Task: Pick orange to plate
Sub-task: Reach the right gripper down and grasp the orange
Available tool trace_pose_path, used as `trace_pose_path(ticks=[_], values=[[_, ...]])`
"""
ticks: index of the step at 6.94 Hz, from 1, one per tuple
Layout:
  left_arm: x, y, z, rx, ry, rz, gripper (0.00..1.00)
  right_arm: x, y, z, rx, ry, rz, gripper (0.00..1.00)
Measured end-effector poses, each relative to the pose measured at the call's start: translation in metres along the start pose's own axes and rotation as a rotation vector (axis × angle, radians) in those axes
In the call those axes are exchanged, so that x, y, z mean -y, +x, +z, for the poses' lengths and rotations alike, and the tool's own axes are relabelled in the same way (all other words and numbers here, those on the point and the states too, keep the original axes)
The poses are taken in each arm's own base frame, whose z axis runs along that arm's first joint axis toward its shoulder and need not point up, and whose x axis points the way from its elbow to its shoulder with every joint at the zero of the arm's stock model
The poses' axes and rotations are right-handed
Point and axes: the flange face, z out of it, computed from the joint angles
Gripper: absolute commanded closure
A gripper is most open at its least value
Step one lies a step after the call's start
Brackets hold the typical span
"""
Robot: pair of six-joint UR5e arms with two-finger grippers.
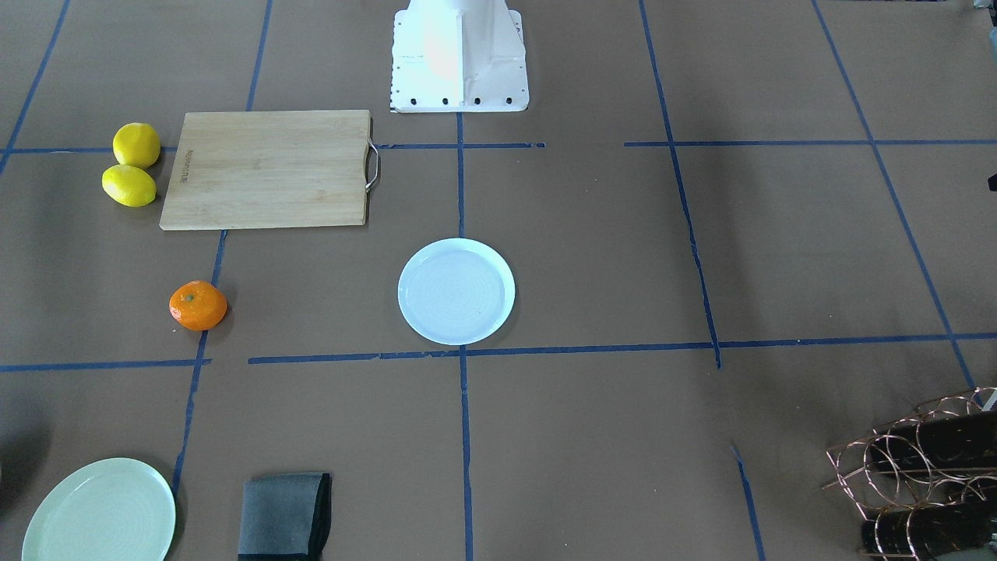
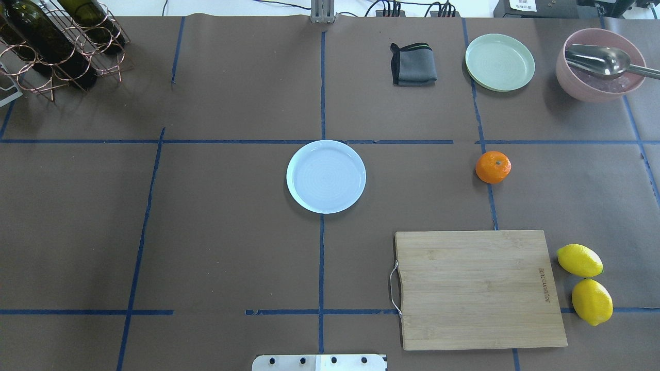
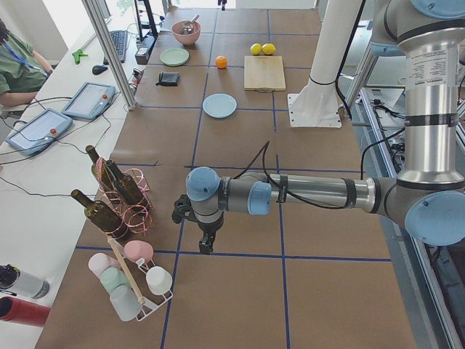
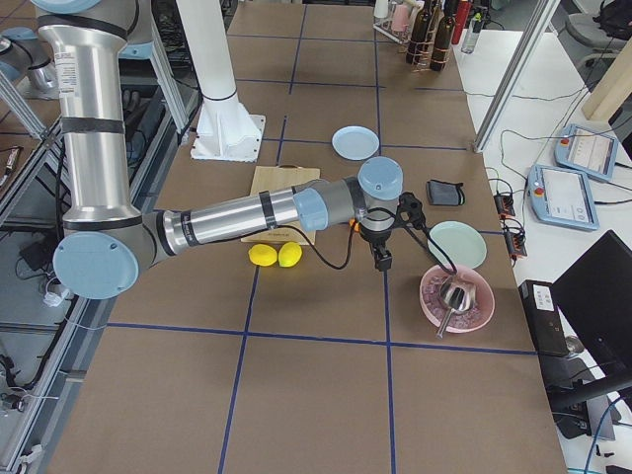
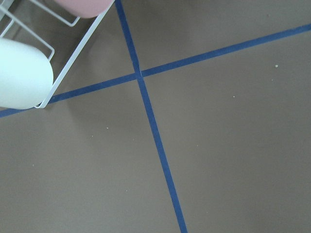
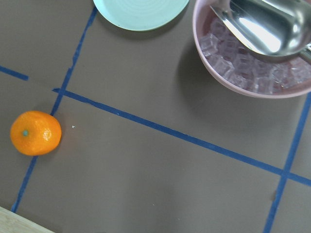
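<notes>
The orange (image 2: pixel 493 167) lies on the brown table beside a blue tape line, to the right of the plate (image 2: pixel 326 176) in the overhead view. It also shows at the left of the right wrist view as the orange (image 6: pixel 36 133). The white plate (image 1: pixel 456 291) sits empty at mid-table. My right gripper (image 4: pixel 381 262) hangs over the table between the orange and the pink bowl; I cannot tell its state. My left gripper (image 3: pixel 206 247) hangs far off near the bottle rack, and I cannot tell its state either.
A wooden cutting board (image 2: pixel 477 288) lies near the robot's base, with two lemons (image 2: pixel 579 260) beside it. Behind the orange are a grey cloth (image 2: pixel 412 64), a pale green plate (image 2: pixel 499 62) and a pink bowl (image 2: pixel 600 64) with a metal scoop. A wine rack (image 2: pixel 56 46) stands far left.
</notes>
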Motion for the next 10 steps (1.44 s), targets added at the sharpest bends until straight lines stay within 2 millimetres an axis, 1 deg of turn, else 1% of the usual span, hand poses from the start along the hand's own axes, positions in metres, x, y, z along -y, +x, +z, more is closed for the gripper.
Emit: trace_pose_path(ticks=[1,3,4,5,6,7,9,10], values=[[0.001,0.001,-0.001,-0.001,0.004,-0.002,0.0,0.015,-0.042,0.031,-0.015,0.006,0.027,0.0],[0.002,0.003,-0.004,0.0,0.011,0.003,0.0,0.034,-0.13,0.104,-0.078,0.049,0.082,0.0],[0.003,0.004,-0.005,0.001,0.013,0.005,0.0,0.044,-0.164,0.134,-0.089,0.062,0.1,0.0],[0.003,0.004,-0.005,0.001,0.014,0.007,0.0,0.051,-0.186,0.16,-0.106,0.067,0.105,0.0],[0.003,0.005,-0.006,0.002,0.015,0.008,0.0,0.052,-0.197,0.182,-0.121,0.069,0.101,0.0],[0.003,0.005,-0.006,0.002,0.016,0.008,0.0,0.051,-0.199,0.196,-0.126,0.071,0.095,0.0],[0.003,0.004,-0.006,0.002,0.016,0.009,0.0,0.045,-0.205,0.213,-0.12,0.066,0.087,0.0],[0.002,0.005,-0.006,0.002,0.016,0.009,0.0,0.041,-0.208,0.22,-0.121,0.057,0.082,0.18]])
